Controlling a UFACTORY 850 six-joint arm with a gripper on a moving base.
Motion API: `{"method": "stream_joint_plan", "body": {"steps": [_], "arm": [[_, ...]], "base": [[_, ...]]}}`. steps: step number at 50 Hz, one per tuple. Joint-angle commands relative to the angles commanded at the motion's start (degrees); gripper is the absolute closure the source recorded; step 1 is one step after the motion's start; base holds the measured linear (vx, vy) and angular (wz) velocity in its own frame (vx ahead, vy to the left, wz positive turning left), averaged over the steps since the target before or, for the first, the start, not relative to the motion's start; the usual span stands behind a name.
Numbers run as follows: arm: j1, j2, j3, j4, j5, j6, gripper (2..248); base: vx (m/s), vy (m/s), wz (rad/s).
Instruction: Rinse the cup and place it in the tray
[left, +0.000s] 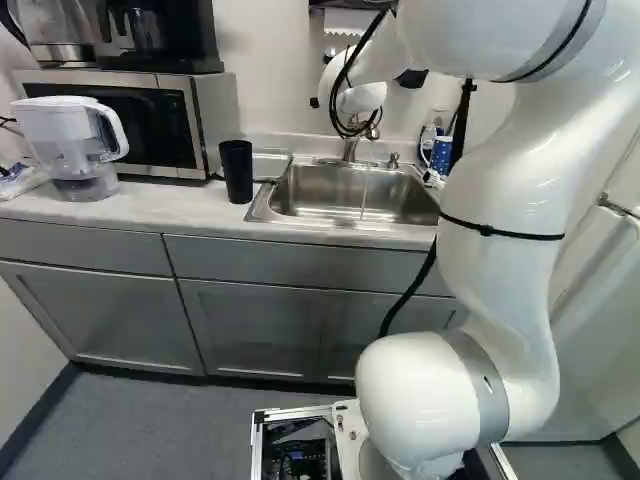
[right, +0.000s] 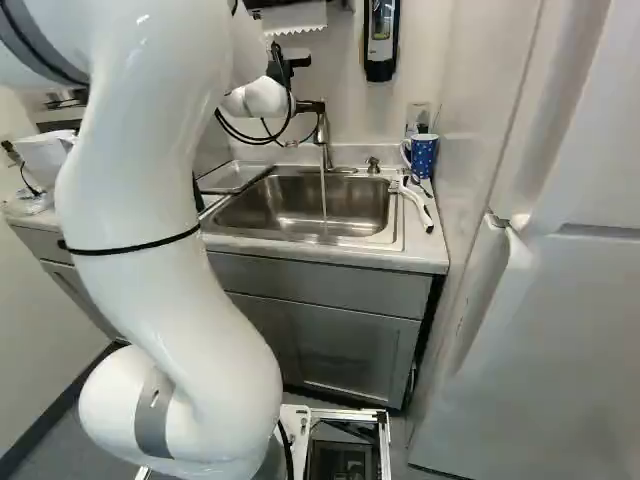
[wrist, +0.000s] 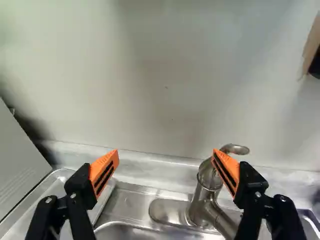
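Gripper: your gripper (right: 302, 84) stands wide, its 2 orange-padded fingers well apart and nothing held between them; in the wrist view they point towards the wall (wrist: 165, 85).
Arm: your white arm (left: 500, 230) reaches over the counter to the back of the sink (right: 300, 205).
Black cup: you have it (left: 237, 170) upright on the counter (left: 130, 208), between the microwave (left: 150, 125) and the sink; it seems to stand just off the near edge of the tray, though the left base view is poor there.
Blue mug: this 2nd candidate, white-dotted (right: 423, 155), stands upright on the counter across the sink from the tray, near the wall; you cannot tell from the views which of the 2 is the task's cup.
Tray: your metal tray (right: 230, 177) lies beside the sink, on the microwave side; neither the black cup nor the blue mug is in it.
Faucet: it (wrist: 199, 207) rises at the back edge of the sink; in the wrist view its lever shows close beside 1 pad.
Water: a thin stream (right: 323, 192) falls into the sink.
Brush: it (right: 418, 205) lies on the counter by the sink, its white handle towards you.
Pitcher: you see it (left: 78, 150) in front of the microwave.
Dispenser: it (right: 380, 40) hangs on the wall above the counter.
Fridge: it (right: 560, 310) fills the right of your right base view.
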Motion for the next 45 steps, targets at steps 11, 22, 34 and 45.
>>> {"method": "stream_joint_plan", "body": {"steps": [11,22,34,45], "arm": [[-0.04,3.23,3.58,0.00,0.00,0.00,3],[-0.35,6.51,7.12,0.00,0.00,0.00,3],[-1.05,10.06,10.86,0.00,0.00,0.00,3],[-1.83,13.25,14.11,0.00,0.00,0.00,3]], "base": [[0.000,0.000,0.000],[0.000,0.000,0.000],[0.000,0.000,0.000],[0.000,0.000,0.000]]}}
